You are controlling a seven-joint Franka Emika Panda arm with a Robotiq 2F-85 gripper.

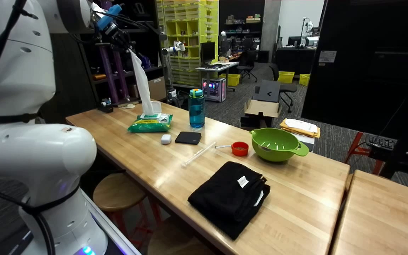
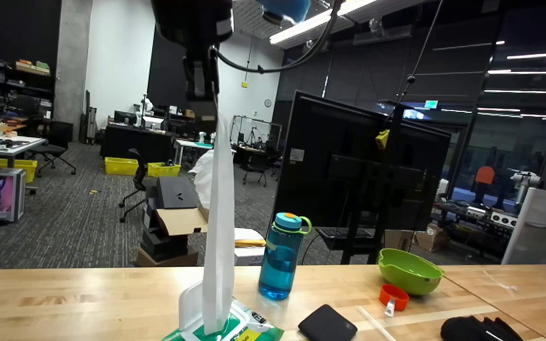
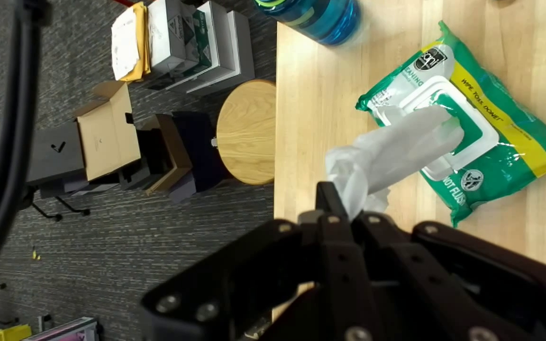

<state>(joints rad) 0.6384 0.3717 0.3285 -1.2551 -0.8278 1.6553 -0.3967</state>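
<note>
Jaws closed tight on white wipe (image 1: 142,83) over green pack (image 1: 149,125); blue bottle (image 1: 197,110), flat black case (image 1: 188,137) near.

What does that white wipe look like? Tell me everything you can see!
The wipe is white, thin and soft-looking, like paper or cloth. It hangs as a long, slightly slanted strip, wider lower down. The closed fingers pinch its bunched-up top. Its bottom end is at the top of the open green packet; I can't tell whether any of it is inside.
</note>
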